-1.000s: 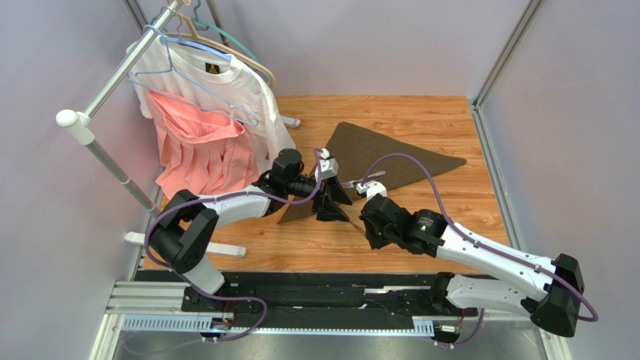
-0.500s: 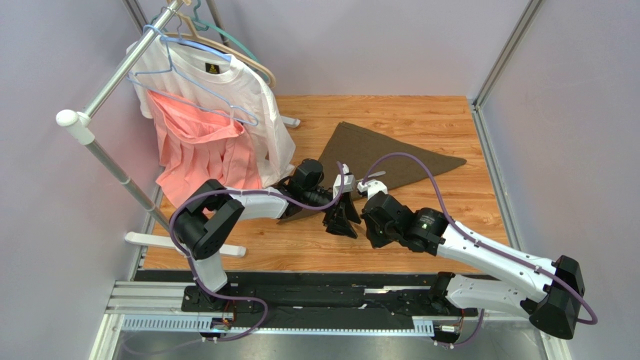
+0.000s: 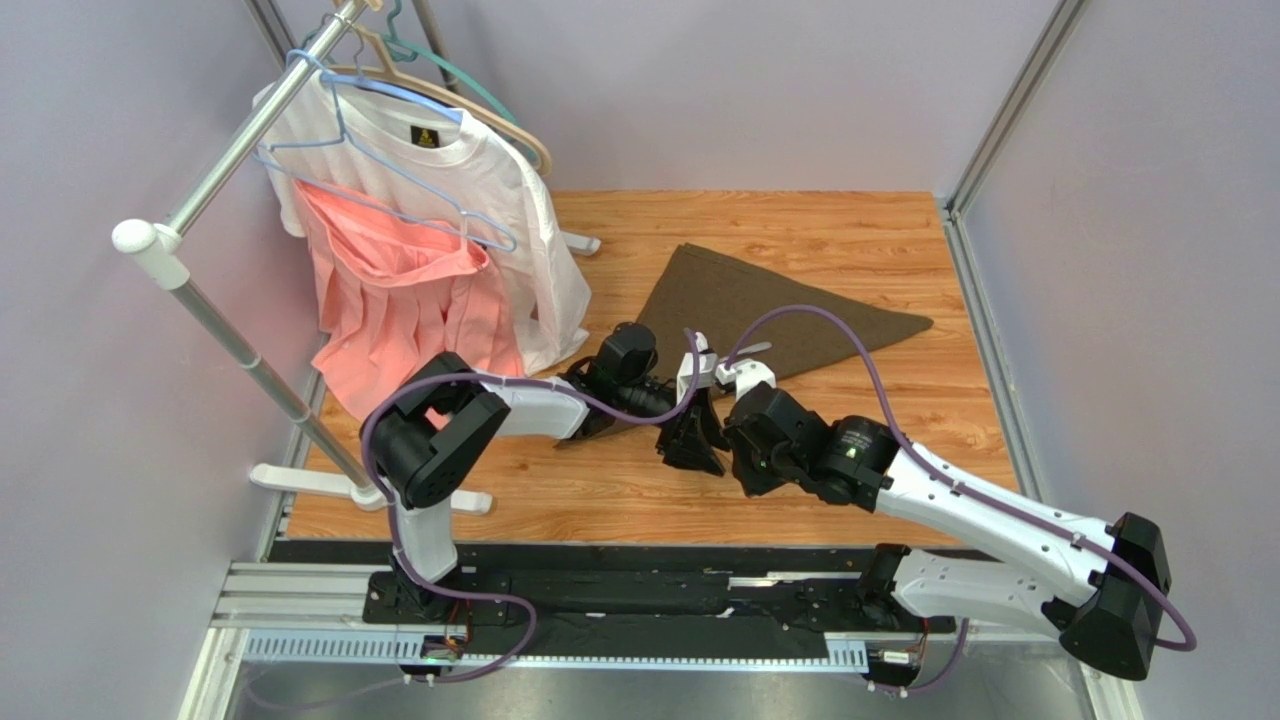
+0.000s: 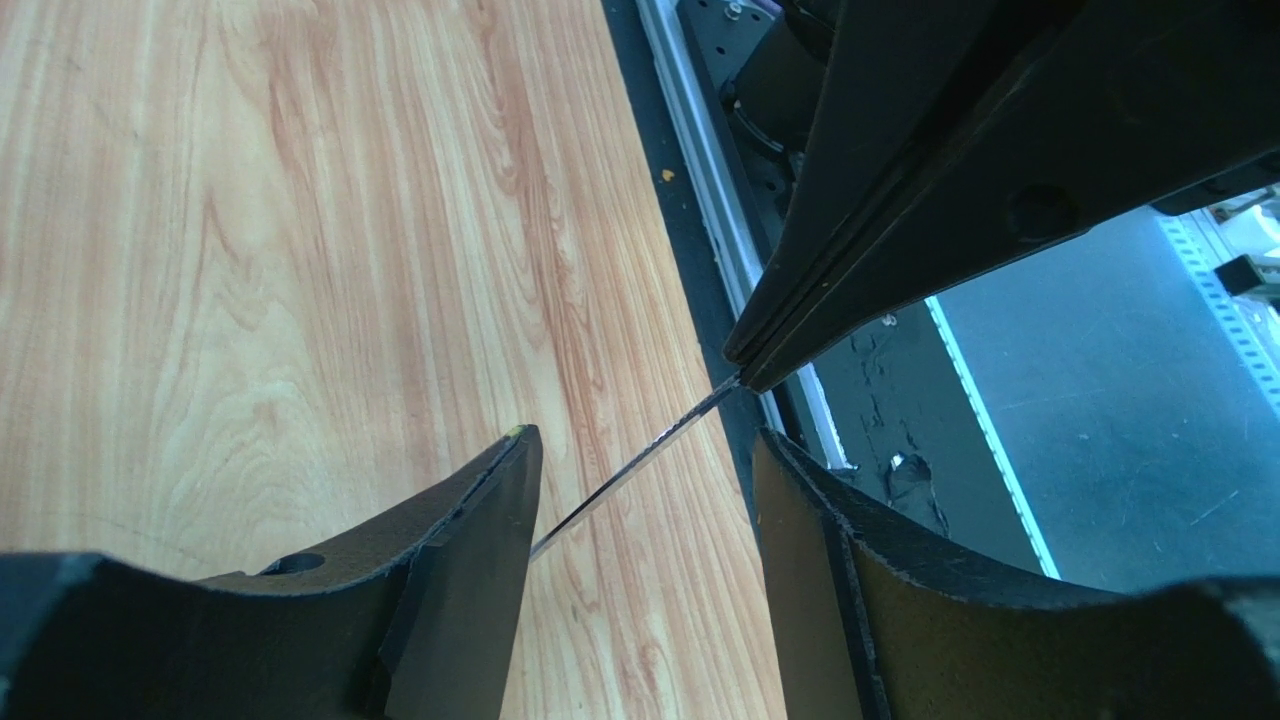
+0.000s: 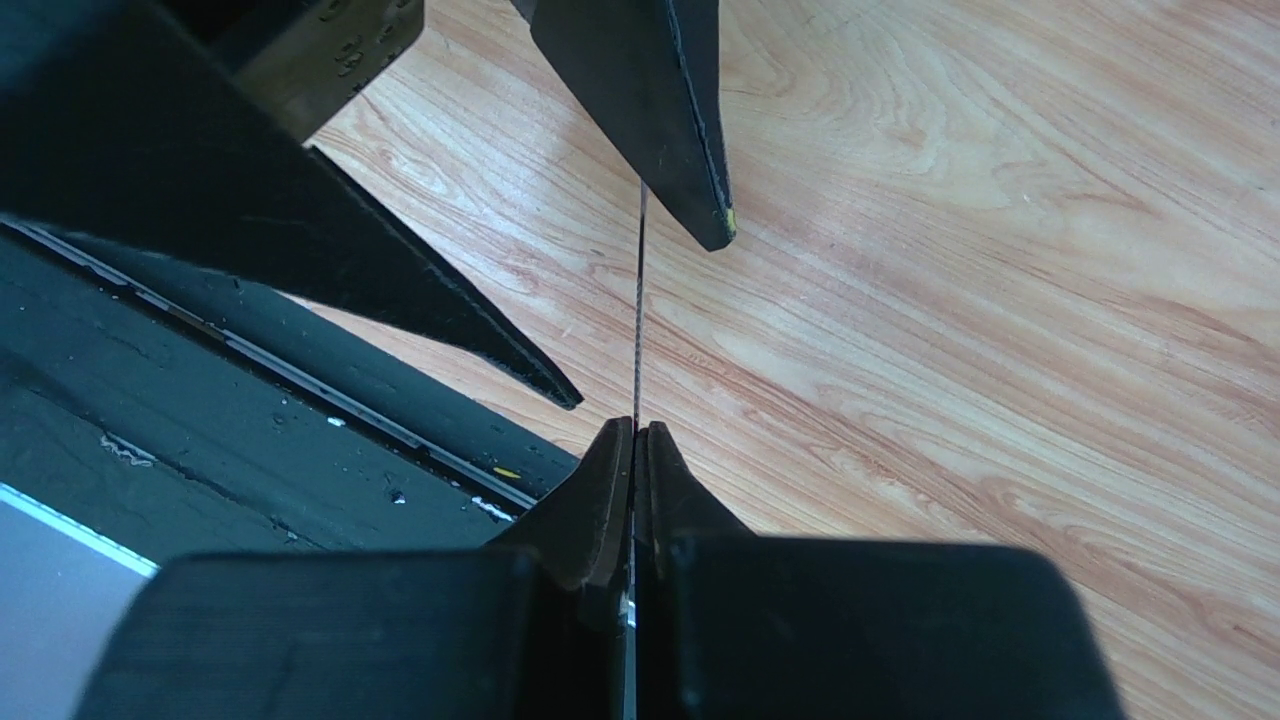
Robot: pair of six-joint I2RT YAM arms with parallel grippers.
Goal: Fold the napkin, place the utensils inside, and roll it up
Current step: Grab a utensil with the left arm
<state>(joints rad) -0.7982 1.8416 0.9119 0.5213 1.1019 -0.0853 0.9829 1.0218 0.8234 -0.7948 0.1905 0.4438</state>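
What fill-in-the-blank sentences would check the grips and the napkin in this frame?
1. The right gripper is ___ on the knife.
2. The jaws of the left gripper stand ___, one on each side of the knife.
3. The napkin lies folded into a ___ on the table.
Missing words: shut; open; triangle.

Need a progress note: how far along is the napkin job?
Done: the napkin lies folded into a triangle, the fork on it. In hand: the right end effector pinches the knife, the left end effector open around it. Left: placing the knife, rolling.
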